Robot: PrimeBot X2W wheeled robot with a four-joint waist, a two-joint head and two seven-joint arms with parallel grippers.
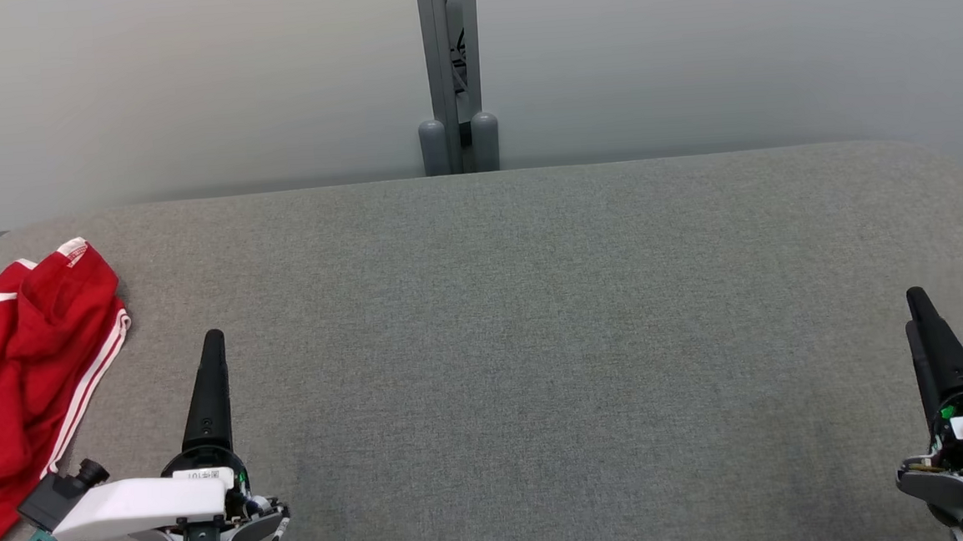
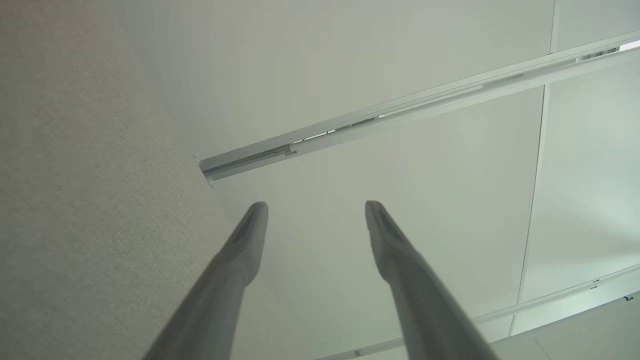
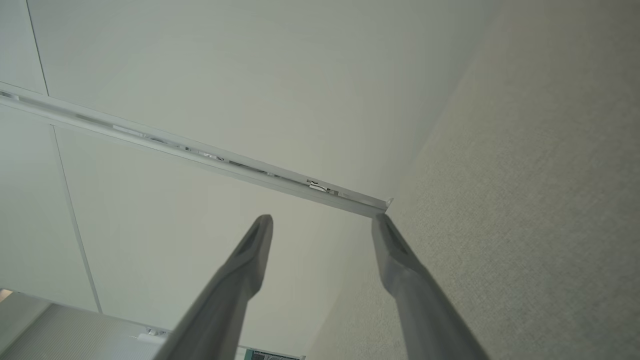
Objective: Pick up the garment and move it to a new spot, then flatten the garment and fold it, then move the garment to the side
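Two long dark fingers of the left gripper [image 2: 315, 207] stand spread wide with nothing between them; the right gripper [image 3: 322, 222] is spread just the same and equally empty; seen from the head, each pair lines up edge-on, so the gap is hidden there; the crumpled red garment with white side stripes [image 1: 28, 373] lies at the left end of the grey felt-covered tabletop [image 1: 536, 342], near the left gripper but apart from it; the picture's edge cuts the garment's left side off.
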